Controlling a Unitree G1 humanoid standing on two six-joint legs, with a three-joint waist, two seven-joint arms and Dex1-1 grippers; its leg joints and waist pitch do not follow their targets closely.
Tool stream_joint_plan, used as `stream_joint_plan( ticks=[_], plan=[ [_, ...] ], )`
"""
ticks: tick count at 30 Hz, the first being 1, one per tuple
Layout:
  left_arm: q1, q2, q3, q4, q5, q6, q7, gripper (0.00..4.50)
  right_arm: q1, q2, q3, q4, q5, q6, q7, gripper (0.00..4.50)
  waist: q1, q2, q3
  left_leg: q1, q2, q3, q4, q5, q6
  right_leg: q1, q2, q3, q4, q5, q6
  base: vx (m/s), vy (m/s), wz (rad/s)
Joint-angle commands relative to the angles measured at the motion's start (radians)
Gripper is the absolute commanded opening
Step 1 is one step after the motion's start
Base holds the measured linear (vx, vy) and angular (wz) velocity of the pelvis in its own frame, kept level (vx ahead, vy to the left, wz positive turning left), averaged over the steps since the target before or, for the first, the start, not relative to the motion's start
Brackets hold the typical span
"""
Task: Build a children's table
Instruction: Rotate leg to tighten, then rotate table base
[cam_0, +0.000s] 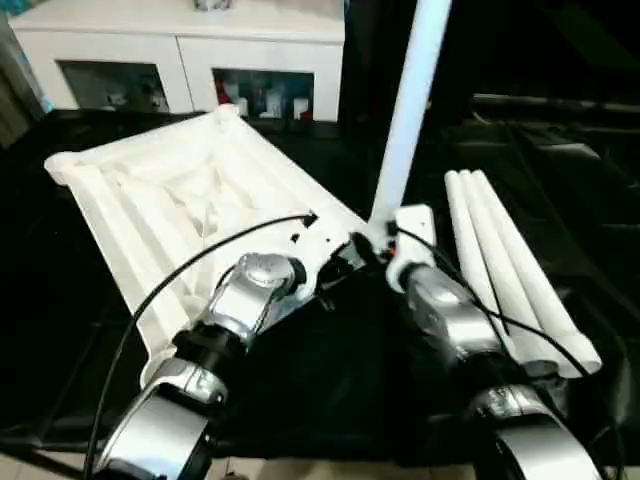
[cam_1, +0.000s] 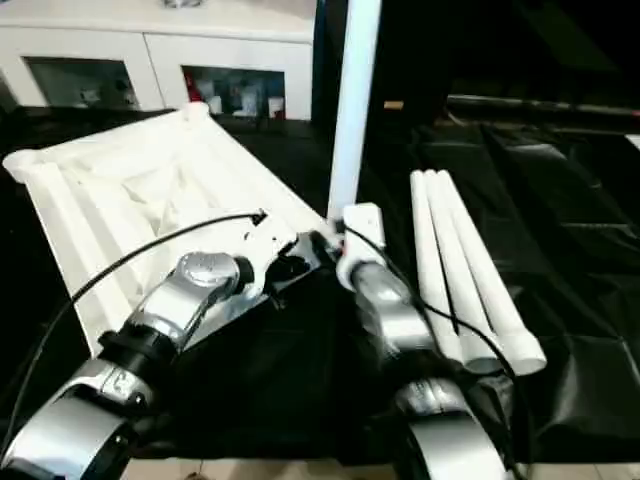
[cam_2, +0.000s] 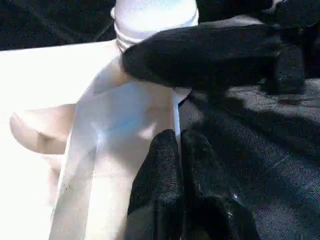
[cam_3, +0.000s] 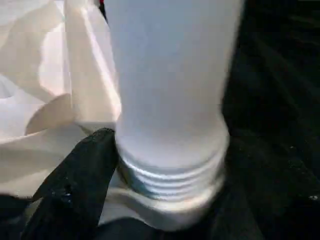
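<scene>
One leg (cam_0: 412, 110): standing upright in the tabletop (cam_0: 180, 200) corner socket.
Left tool (cam_2: 181, 165): you're seeing it pressed together beside that socket.
Right tool (cam_0: 375, 247): at the leg's threaded base; grip — cannot tell.
Three legs (cam_0: 510, 270): lying on the desk (cam_0: 580, 180), right side.

white plastic table top (cam_0: 190, 200) lies upside down on black-covered tabletop (cam_0: 300, 390), ribbed underside up, rim raised, round sockets at corners. one white tapered leg (cam_0: 410, 110) stands upright in table top's near right corner socket (cam_3: 165, 210), threaded end (cam_3: 170, 175) partly exposed above socket. three spare white legs (cam_0: 510, 270) lie side by side, touching, flat, to right of table top, well apart from it.
</scene>
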Motion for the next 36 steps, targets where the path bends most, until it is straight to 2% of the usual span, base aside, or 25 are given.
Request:
stream_joint_plan(
  ticks=[1, 3, 4, 5, 6, 7, 8, 9, 11, 12, 13, 17, 18, 20, 21, 24, 25, 26, 29, 30, 31, 32, 36],
  plan=[
    [0.011, 0.02, 0.059, -0.09, -0.064, -0.031, -0.011, 0.6, 0.075, -0.042, 0.02, -0.164, 0.02, 0.071, 0.073, 3.89, 0.005, -0.015, -0.06, -0.009, -0.019, 0.017, -0.053, -0.153, 0.051, 0.061, -0.017, 0.013, -0.066, -0.021, -0.213, 0.0, 0.0, 0.0],
    [0.01, 0.035, 0.076, -0.114, -0.07, -0.018, -0.005, 0.68, 0.103, -0.058, 0.031, -0.211, 0.025, 0.095, 0.099, 3.89, 0.011, -0.005, -0.065, -0.003, -0.012, 0.016, -0.051, -0.14, 0.053, 0.057, -0.019, 0.013, -0.061, 0.005, -0.219, 0.0, 0.0, 0.0],
    [0.004, 0.061, 0.107, -0.146, -0.082, 0.013, 0.003, 0.87, 0.137, -0.082, 0.05, -0.265, 0.033, 0.123, 0.141, 3.89, 0.013, -0.011, -0.065, -0.006, -0.012, 0.015, -0.048, -0.107, 0.06, 0.06, -0.013, 0.011, -0.054, 0.072, -0.228, 0.0, 0.0, 0.0],
    [0.002, 0.07, 0.119, -0.153, -0.085, 0.019, 0.01, 0.87, 0.146, -0.089, 0.057, -0.28, 0.033, 0.13, 0.153, 3.89, 0.009, -0.014, -0.064, -0.009, -0.015, 0.016, -0.047, -0.103, 0.064, 0.06, -0.012, 0.011, -0.053, 0.082, -0.228, 0.0, 0.0, 0.0],
    [-0.004, 0.091, 0.149, -0.168, -0.09, 0.035, 0.029, 0.95, 0.167, -0.105, 0.07, -0.311, 0.034, 0.142, 0.18, 3.89, 0.006, -0.01, -0.062, -0.007, -0.016, 0.017, -0.048, -0.117, 0.06, 0.058, -0.011, 0.01, -0.055, 0.065, -0.229, 0.0, 0.0, 0.0],
    [-0.007, 0.108, 0.171, -0.179, -0.095, 0.049, 0.039, 1.13, 0.177, -0.112, 0.075, -0.328, 0.038, 0.15, 0.194, 3.89, 0.002, -0.012, -0.062, -0.009, -0.017, 0.017, -0.047, -0.122, 0.059, 0.058, -0.012, 0.011, -0.056, 0.05, -0.227, 0.0, 0.0, 0.0],
    [-0.007, 0.108, 0.171, -0.179, -0.095, 0.049, 0.039, 1.13, 0.177, -0.112, 0.075, -0.328, 0.038, 0.15, 0.194, 3.89, 0.002, -0.012, -0.062, -0.008, -0.016, 0.018, -0.047, -0.122, 0.06, 0.058, -0.012, 0.011, -0.056, 0.047, -0.228, 0.0, 0.0, 0.0],
    [-0.014, 0.159, 0.221, -0.201, -0.096, 0.071, 0.069, 1.21, 0.191, -0.124, 0.081, -0.353, 0.045, 0.176, 0.216, 3.89, 0.0, -0.008, -0.061, -0.008, -0.017, 0.017, -0.047, -0.122, 0.055, 0.056, -0.012, 0.011, -0.055, 0.035, -0.228, 0.0, 0.0, 0.0],
    [-0.015, 0.203, 0.247, -0.213, -0.089, 0.081, 0.083, 1.26, 0.195, -0.13, 0.087, -0.36, 0.047, 0.184, 0.232, 3.89, -0.003, -0.008, -0.06, -0.008, -0.016, 0.016, -0.048, -0.123, 0.051, 0.056, -0.011, 0.011, -0.054, 0.029, -0.223, 0.0, 0.0, 0.0],
    [-0.011, 0.27, 0.274, -0.228, -0.069, 0.091, 0.102, 1.41, 0.202, -0.136, 0.095, -0.376, 0.049, 0.208, 0.248, 3.89, -0.004, -0.014, -0.061, -0.006, -0.017, 0.017, -0.047, -0.122, 0.048, 0.055, -0.01, 0.011, -0.055, 0.023, -0.22, 0.0, 0.0, 0.0],
    [-0.007, 0.315, 0.288, -0.232, -0.051, 0.101, 0.114, 1.51, 0.204, -0.137, 0.102, -0.378, 0.043, 0.216, 0.251, 3.89, -0.005, -0.007, -0.062, -0.007, -0.017, 0.016, -0.047, -0.111, 0.042, 0.055, -0.009, 0.012, -0.051, 0.034, -0.218, 0.0, 0.0, 0.0],
    [0.051, 0.499, 0.312, -0.252, 0.033, 0.161, 0.12, 1.73, 0.192, -0.135, 0.129, -0.348, 0.016, 0.26, 0.243, 3.89, -0.005, -0.008, -0.061, 0.0, -0.015, 0.016, -0.047, -0.097, 0.021, 0.049, -0.009, 0.011, -0.046, 0.038, -0.215, 0.0, 0.0, 0.0],
    [0.069, 0.537, 0.311, -0.253, 0.052, 0.17, 0.115, 1.92, 0.185, -0.132, 0.134, -0.333, 0.008, 0.267, 0.24, 3.89, -0.007, -0.008, -0.06, -0.002, -0.015, 0.016, -0.048, -0.096, 0.019, 0.048, -0.008, 0.011, -0.046, 0.034, -0.215, 0.0, 0.0, 0.0],
    [0.118, 0.625, 0.302, -0.241, 0.102, 0.186, 0.108, 1.97, 0.162, -0.124, 0.145, -0.287, -0.013, 0.267, 0.226, 3.89, -0.005, -0.004, -0.058, 0.003, -0.013, 0.018, -0.05, -0.119, 0.005, 0.042, -0.009, 0.012, -0.048, 0.005, -0.215, 0.0, 0.0, 0.0],
    [0.136, 0.65, 0.302, -0.236, 0.114, 0.193, 0.111, 2.03, 0.152, -0.12, 0.147, -0.273, -0.019, 0.271, 0.219, 3.89, -0.005, -0.008, -0.058, 0.002, -0.012, 0.018, -0.05, -0.125, 0.003, 0.04, -0.01, 0.012, -0.048, -0.002, -0.215, 0.0, 0.0, 0.0],
    [0.175, 0.705, 0.289, -0.208, 0.146, 0.2, 0.131, 2.29, 0.127, -0.109, 0.15, -0.238, -0.03, 0.272, 0.204, 3.89, 0.004, 0.001, -0.056, 0.01, -0.011, 0.018, -0.054, -0.158, -0.015, 0.034, -0.011, 0.014, -0.05, -0.026, -0.213, 0.0, 0.0, 0.0],
    [0.199, 0.732, 0.279, -0.192, 0.161, 0.203, 0.137, 2.36, 0.11, -0.1, 0.152, -0.215, -0.033, 0.269, 0.199, 3.89, 0.006, -0.009, -0.055, 0.004, -0.011, 0.016, -0.056, -0.166, -0.018, 0.037, -0.013, 0.013, -0.046, -0.035, -0.21, 0.0, 0.0, 0.0],
    [0.246, 0.758, 0.264, -0.206, 0.165, 0.229, 0.111, 2.36, 0.083, -0.088, 0.16, -0.177, -0.04, 0.257, 0.195, 3.89, 0.008, -0.004, -0.056, 0.009, -0.01, 0.015, -0.057, -0.179, -0.027, 0.033, -0.014, 0.013, -0.047, -0.047, -0.204, 0.0, 0.0, 0.0],
    [0.296, 0.755, 0.252, -0.264, 0.136, 0.26, 0.047, 2.64, 0.053, -0.074, 0.167, -0.134, -0.045, 0.245, 0.19, 3.89, 0.004, -0.006, -0.055, 0.009, -0.009, 0.015, -0.059, -0.192, -0.039, 0.032, -0.015, 0.014, -0.046, -0.042, -0.211, 0.0, 0.0, 0.0],
    [0.296, 0.755, 0.252, -0.264, 0.136, 0.26, 0.047, 2.64, 0.053, -0.074, 0.167, -0.134, -0.045, 0.245, 0.19, 3.89, 0.007, -0.012, -0.056, 0.008, -0.009, 0.015, -0.058, -0.186, -0.038, 0.032, -0.016, 0.014, -0.043, -0.034, -0.22, 0.0, 0.0, 0.0],
    [0.328, 0.73, 0.25, -0.318, 0.085, 0.284, -0.022, 2.78, 0.032, -0.063, 0.172, -0.1, -0.048, 0.23, 0.19, 3.89, 0.011, -0.011, -0.056, 0.009, -0.008, 0.016, -0.057, -0.186, -0.039, 0.031, -0.018, 0.015, -0.044, -0.024, -0.226, 0.0, 0.0, 0.0],
    [0.331, 0.728, 0.248, -0.324, 0.079, 0.286, -0.03, 2.78, 0.029, -0.062, 0.172, -0.094, -0.049, 0.228, 0.19, 3.89, 0.012, -0.01, -0.056, 0.008, -0.008, 0.016, -0.058, -0.187, -0.043, 0.031, -0.019, 0.015, -0.043, -0.023, -0.231, 0.0, 0.0, 0.0],
    [0.381, 0.677, 0.227, -0.41, -0.021, 0.305, -0.145, 3.15, -0.015, -0.044, 0.178, -0.016, -0.066, 0.193, 0.199, 3.89, 0.014, -0.017, -0.055, 0.007, -0.011, 0.017, -0.058, -0.213, -0.045, 0.034, -0.017, 0.015, -0.044, -0.044, -0.232, 0.0, 0.0, 0.0]
  ],
)
